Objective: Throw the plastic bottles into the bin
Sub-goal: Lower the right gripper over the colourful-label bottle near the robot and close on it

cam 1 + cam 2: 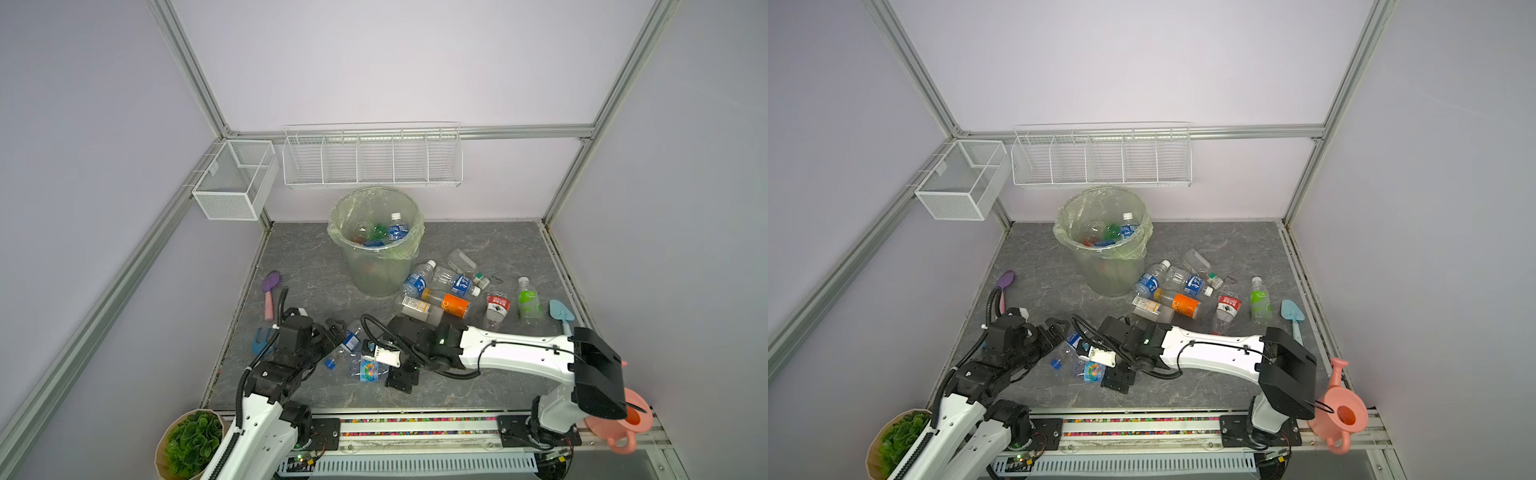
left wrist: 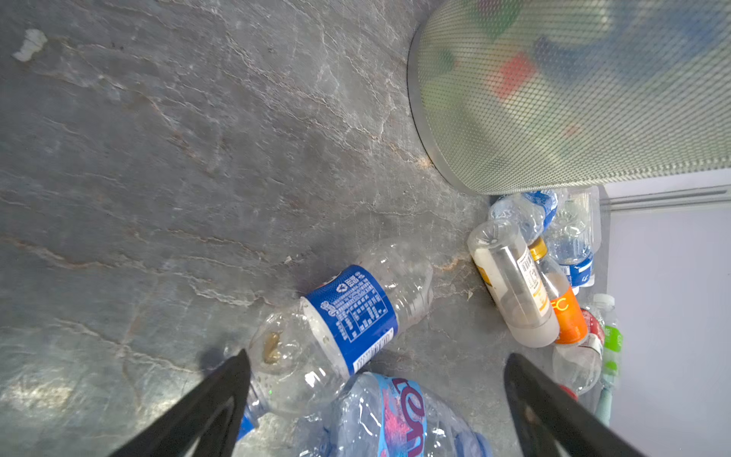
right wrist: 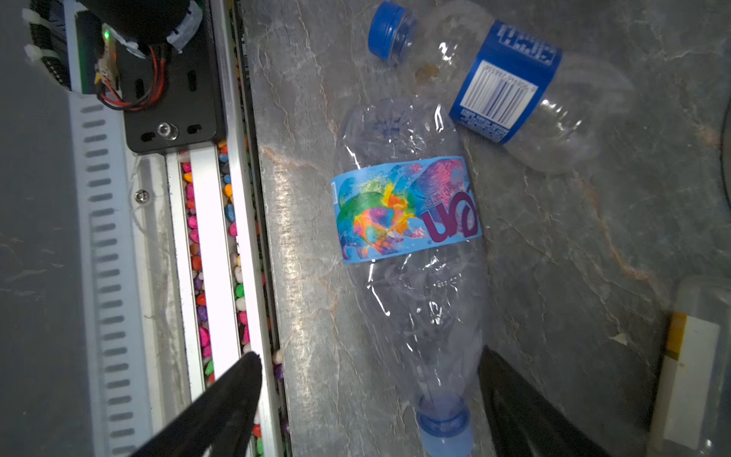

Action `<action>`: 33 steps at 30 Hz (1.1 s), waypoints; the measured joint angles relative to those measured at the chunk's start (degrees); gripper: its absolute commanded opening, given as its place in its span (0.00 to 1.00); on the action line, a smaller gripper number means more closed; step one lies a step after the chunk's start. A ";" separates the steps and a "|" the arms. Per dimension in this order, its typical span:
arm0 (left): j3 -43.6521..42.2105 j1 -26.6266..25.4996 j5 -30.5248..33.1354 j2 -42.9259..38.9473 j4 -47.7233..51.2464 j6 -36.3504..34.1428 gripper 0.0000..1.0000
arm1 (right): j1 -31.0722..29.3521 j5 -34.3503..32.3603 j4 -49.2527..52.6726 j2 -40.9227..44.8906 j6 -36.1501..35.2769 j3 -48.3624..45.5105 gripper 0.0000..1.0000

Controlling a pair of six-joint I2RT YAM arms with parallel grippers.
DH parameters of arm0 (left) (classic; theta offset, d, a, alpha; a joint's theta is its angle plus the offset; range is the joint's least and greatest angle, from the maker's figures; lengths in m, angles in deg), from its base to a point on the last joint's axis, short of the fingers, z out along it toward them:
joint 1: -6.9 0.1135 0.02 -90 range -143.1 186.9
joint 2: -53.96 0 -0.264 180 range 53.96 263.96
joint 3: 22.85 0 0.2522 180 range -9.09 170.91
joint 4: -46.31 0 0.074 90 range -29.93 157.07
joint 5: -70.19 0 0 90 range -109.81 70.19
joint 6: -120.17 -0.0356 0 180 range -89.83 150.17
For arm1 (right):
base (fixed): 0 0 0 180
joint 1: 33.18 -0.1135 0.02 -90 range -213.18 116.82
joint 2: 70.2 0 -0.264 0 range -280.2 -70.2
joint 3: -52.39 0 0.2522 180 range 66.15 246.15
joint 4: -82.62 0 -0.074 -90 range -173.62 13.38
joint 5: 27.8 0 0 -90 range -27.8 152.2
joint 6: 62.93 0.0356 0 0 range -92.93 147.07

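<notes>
Lower middle in both top views: right gripper (image 3: 368, 356), wide open, brackets the cap end of the rainbow bottle (image 3: 407, 221), which runs lengthwise straight away from it. The left gripper (image 2: 375, 356), open too, faces the blue-label bottle (image 2: 352, 312).

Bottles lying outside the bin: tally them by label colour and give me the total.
Blue-label bottles: 3
Orange-label bottle: 1
Red-label bottle: 1
Green-label bottle: 1
Multicoloured-label bottle: 1
White-and-yellow-label bottle: 1
Unlabelled clear bottle: 1
Total: 9
</notes>
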 measured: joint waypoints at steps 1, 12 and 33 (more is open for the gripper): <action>-0.20 0.94 -0.70 -0.17 -0.31 0.20 0.99 | -0.02 0.00 -0.13 -0.94 -0.24 0.26 0.88; -0.68 4.66 -4.90 -2.93 -0.76 1.68 0.99 | -0.24 -2.34 -1.66 -8.79 -1.92 4.57 0.88; -0.57 5.18 -5.09 -5.75 2.12 2.27 0.99 | -0.24 -13.64 -1.62 -16.85 -0.70 7.48 0.95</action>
